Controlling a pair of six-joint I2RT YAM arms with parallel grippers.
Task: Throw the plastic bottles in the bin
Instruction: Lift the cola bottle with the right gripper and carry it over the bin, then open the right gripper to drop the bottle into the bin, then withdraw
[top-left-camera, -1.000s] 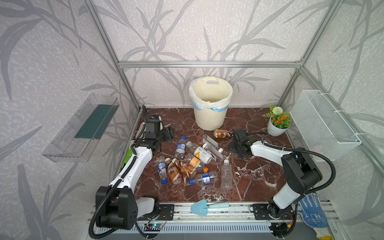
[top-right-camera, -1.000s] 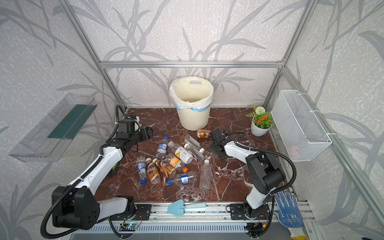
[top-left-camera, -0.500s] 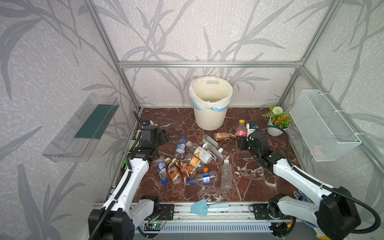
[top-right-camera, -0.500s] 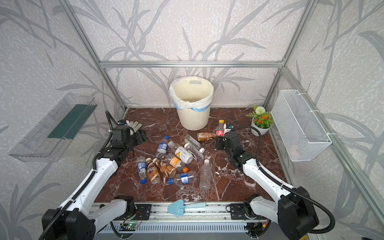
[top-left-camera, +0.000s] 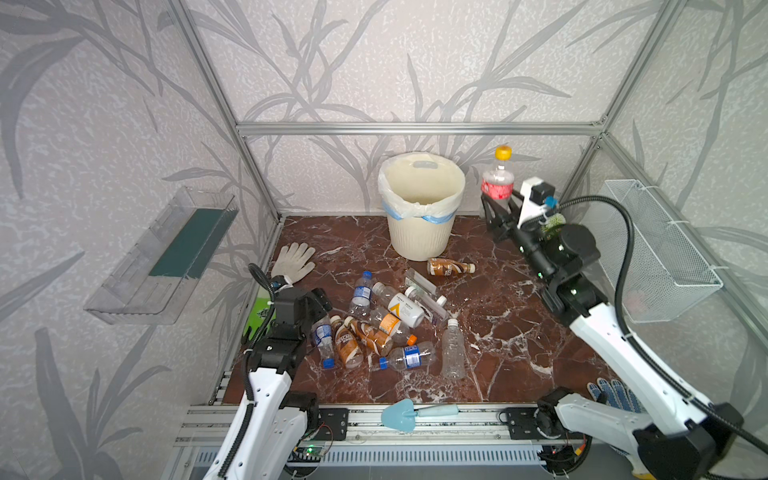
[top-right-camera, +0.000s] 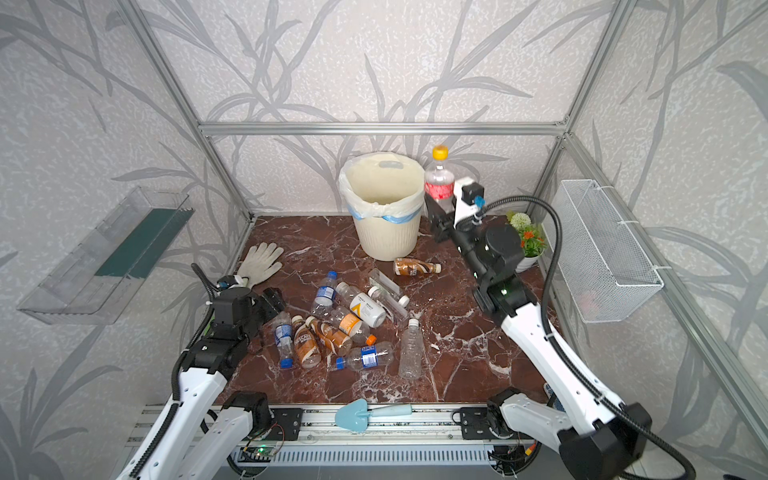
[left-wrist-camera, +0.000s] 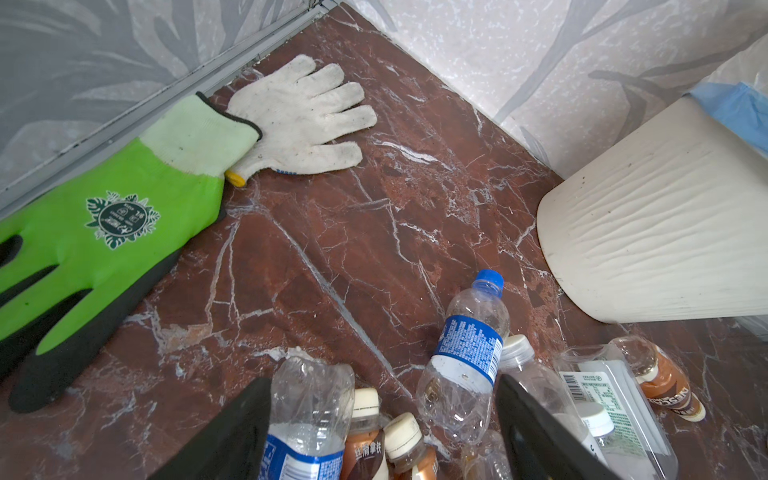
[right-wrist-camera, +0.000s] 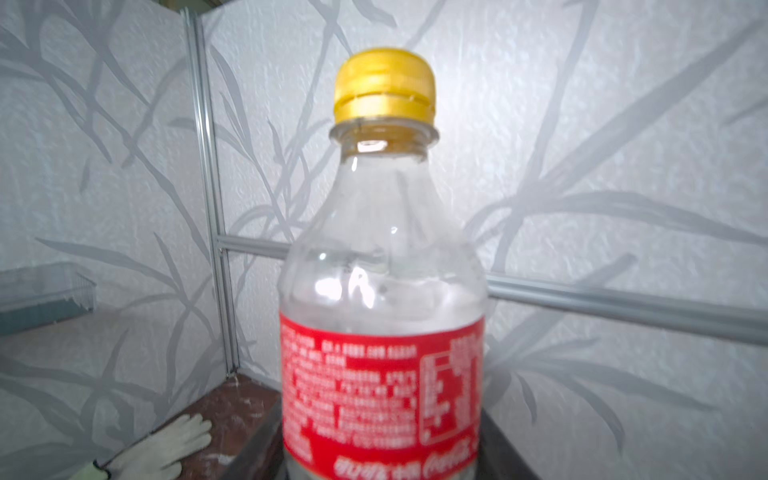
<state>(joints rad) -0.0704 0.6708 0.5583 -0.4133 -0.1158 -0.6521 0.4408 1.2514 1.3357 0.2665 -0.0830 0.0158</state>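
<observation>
Marble table (top-left-camera: 498, 332), cream bin (top-left-camera: 419, 237) at its back. Plastic bottles (top-left-camera: 386, 324) lie heaped on the table in front of the bin, with a brown bottle (top-left-camera: 451, 267) near its base. Left tool (left-wrist-camera: 382, 386) released, jaws wide, low over the heap's edge front-left of the bin. Right tool (top-left-camera: 496, 210) grasps an upright red-label bottle (top-left-camera: 497, 183), raised just right of the bin's rim.

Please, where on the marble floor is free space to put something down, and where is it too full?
Bare marble lies between the white glove and the bin, and right of the lone clear bottle toward the right arm. The middle is crowded with the bottle pile.
</observation>
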